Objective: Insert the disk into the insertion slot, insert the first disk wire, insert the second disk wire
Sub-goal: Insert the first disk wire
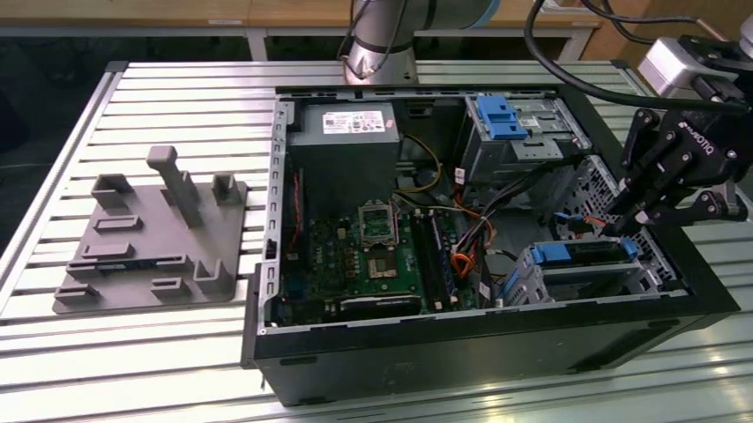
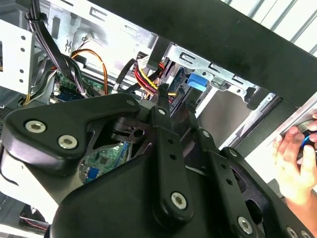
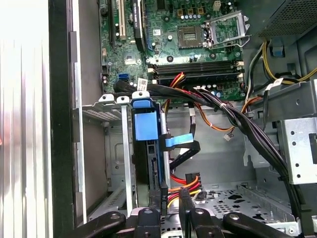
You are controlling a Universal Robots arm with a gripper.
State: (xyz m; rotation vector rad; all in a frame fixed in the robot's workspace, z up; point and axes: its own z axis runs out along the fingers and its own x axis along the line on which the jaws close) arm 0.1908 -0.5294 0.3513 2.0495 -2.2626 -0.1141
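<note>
Gripper [image 1: 615, 227] angles downward just beside the seated disk [image 1: 585, 253].

Arm [image 1: 383, 40] cut off at exterior view's top edge; disk [image 1: 585, 251] half hidden in insertion slot [image 1: 592, 276]; hand [image 2: 294, 163] cropped, second wrist view.

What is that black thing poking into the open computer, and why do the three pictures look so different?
It is a robot arm. One picture comes from a camera standing apart: it shows the open computer case on a ribbed metal table, a grey holder plate beside it. The other two come from cameras riding on the arm's wrist, looking inside the case from close. At the arm's end is the gripper; its jaws stand slightly apart, near red and yellow wires. The disk, framed in blue, already sits in the insertion slot. A person's hand shows at the edge of the second wrist view.
</note>
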